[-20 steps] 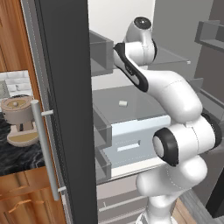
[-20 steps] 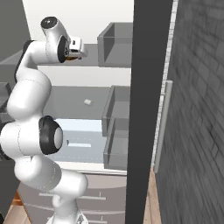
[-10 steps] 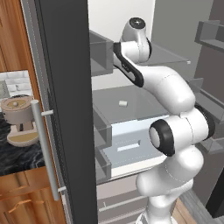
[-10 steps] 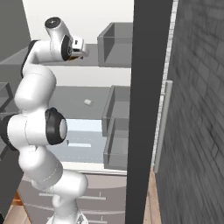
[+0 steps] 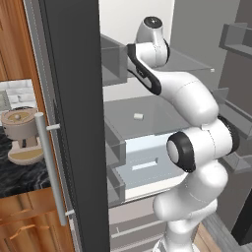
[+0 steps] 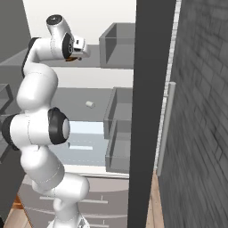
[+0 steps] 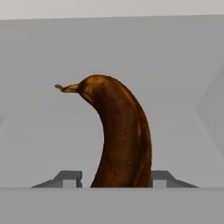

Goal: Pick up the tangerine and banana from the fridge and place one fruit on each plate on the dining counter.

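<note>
The banana (image 7: 120,135), dark brown with a stub of stem at its upper left, rises straight up from between my gripper's (image 7: 116,180) two dark fingertips (image 7: 70,179) on an upper grey shelf of the open fridge (image 5: 74,123). The fingertips stand on both of its sides, and the gripper is still open around it. In the right base view my hand (image 6: 76,45) reaches over that shelf at the upper left, with a brown-orange patch just beneath it. The tangerine and the plates are out of view.
A tiny white block (image 5: 138,116) lies on the middle shelf. Below it is the pale blue-white drawer (image 5: 147,165). Grey door bins (image 6: 120,44) hang on the right door. Left of the fridge door, a black marble top (image 5: 19,177) carries a tan object.
The fingers are still open around the banana. The arm's upper links have shifted slightly, and the hand stays over the upper shelf.
</note>
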Controlling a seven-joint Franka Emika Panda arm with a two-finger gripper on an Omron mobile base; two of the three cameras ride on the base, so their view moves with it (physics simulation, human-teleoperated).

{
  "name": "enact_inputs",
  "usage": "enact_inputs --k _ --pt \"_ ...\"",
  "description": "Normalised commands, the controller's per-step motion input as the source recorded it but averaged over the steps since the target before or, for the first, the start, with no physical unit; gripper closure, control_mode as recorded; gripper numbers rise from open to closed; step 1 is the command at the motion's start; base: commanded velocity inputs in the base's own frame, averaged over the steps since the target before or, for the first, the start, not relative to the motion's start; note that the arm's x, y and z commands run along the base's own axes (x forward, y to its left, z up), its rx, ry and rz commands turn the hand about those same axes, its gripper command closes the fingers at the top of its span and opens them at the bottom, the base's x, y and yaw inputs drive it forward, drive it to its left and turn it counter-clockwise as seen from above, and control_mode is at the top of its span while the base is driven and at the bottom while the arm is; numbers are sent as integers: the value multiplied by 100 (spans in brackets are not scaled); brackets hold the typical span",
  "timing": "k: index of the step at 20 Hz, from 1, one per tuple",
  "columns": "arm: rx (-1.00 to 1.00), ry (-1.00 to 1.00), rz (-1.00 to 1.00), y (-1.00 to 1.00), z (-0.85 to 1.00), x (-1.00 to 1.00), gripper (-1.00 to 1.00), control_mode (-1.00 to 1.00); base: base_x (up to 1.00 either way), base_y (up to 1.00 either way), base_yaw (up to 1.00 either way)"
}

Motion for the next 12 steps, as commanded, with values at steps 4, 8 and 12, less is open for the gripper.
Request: enact_inputs --k 4,8,12 --pt "3 -7 0 2 -11 -14 100 -100 0 0 0" --pt "8 -15 0 -1 0 -66 100 -100 0 0 0" --pt "14 -14 0 -9 7 -97 100 -100 0 0 0"
